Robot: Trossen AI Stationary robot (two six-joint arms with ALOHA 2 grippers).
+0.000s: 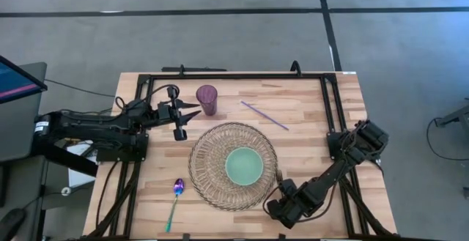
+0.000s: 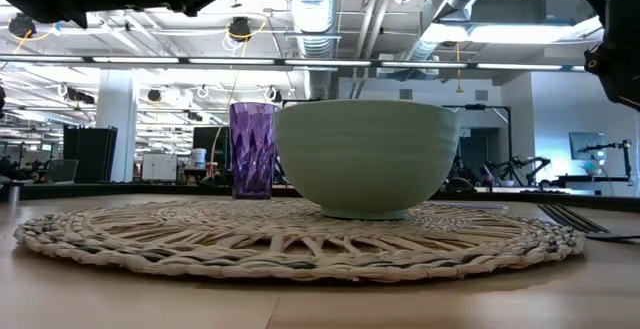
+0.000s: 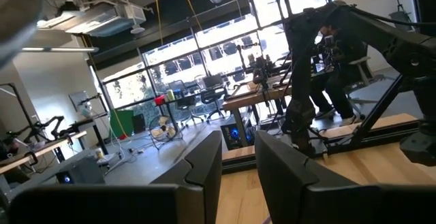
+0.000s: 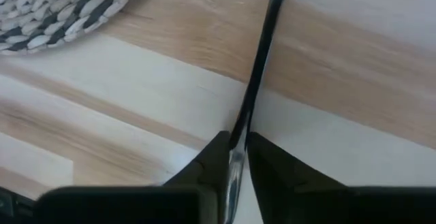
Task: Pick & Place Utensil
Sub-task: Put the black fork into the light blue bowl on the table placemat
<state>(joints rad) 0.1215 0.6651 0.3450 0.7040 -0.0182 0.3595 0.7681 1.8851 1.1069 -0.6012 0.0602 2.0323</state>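
A dark, slim fork lies just off the right rim of the woven placemat. Its tines show low over the wood in the low view. My right gripper is near the table's near edge, slightly open at the fork's handle. A spoon with a purple bowl and teal handle lies flat on the wood left of the mat. My left gripper hovers by the purple cup, its fingers slightly open and holding nothing. My right gripper is opening at the fork's thin handle. It comes in from the table's right side. The handle runs straight on from the fingers toward the far edge. The fork sits low and about level; I cannot tell if it still touches the wood.
A pale green bowl sits in the middle of the placemat. A thin purple stick lies on the far right of the table. A black frame runs along the table's edges. Bare wood shows between mat and right rail.
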